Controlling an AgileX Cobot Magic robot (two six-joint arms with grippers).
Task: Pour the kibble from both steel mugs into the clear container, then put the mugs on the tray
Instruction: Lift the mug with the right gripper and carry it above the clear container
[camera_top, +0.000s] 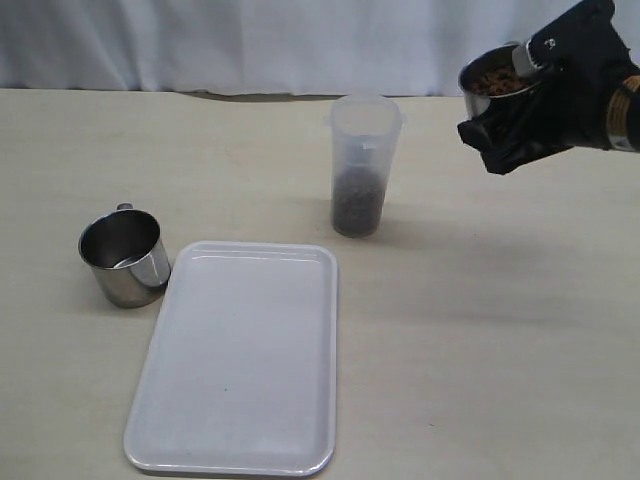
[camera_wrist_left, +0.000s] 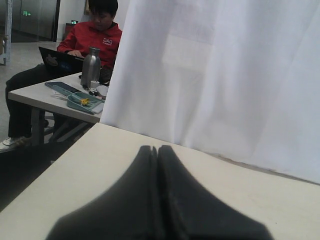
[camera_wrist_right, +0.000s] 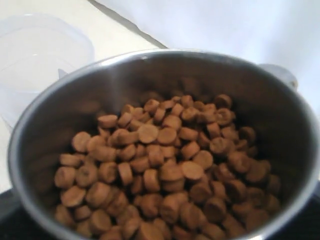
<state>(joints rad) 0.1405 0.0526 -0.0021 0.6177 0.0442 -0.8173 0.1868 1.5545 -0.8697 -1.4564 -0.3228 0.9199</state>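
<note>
Exterior, right arm: the black right gripper (camera_top: 522, 100) clamps the filled mug (camera_top: 497, 82), a short shiny stainless-steel cylinder. It is held high over the pale beige table (camera_top: 500, 350), off to the right of the container, likely so the lip can clear the tall rim.
Exterior, container: the clear container (camera_top: 365, 150), a tall narrow translucent plastic tumbler, stands upright beyond the tray. A layer of kibble (camera_top: 357, 208), small dark reddish-brown pellets, fills its lower part.
Exterior, other mug: the empty mug (camera_top: 125, 258), matching steel with a loop handle, sits upright just beside the tray's far left corner. It looks poured out but is not yet on the tray.
Exterior, tray: the flat white rectangular plastic tray (camera_top: 240, 380) lies bare, ready for both mugs.
Left wrist, gripper: the left gripper (camera_wrist_left: 157, 152) has its dark fingers pressed together on nothing. It is parked near the table edge before a white curtain (camera_wrist_left: 225, 75), out of the pouring path.
Right wrist, mug: the filled mug (camera_wrist_right: 55, 107) is nearly level, so its kibble (camera_wrist_right: 160, 165) stays heaped inside.
Right wrist, target: the clear container (camera_wrist_right: 35, 55) shows beyond the mug's rim.
Judgement: the second pour seems about to begin.
</note>
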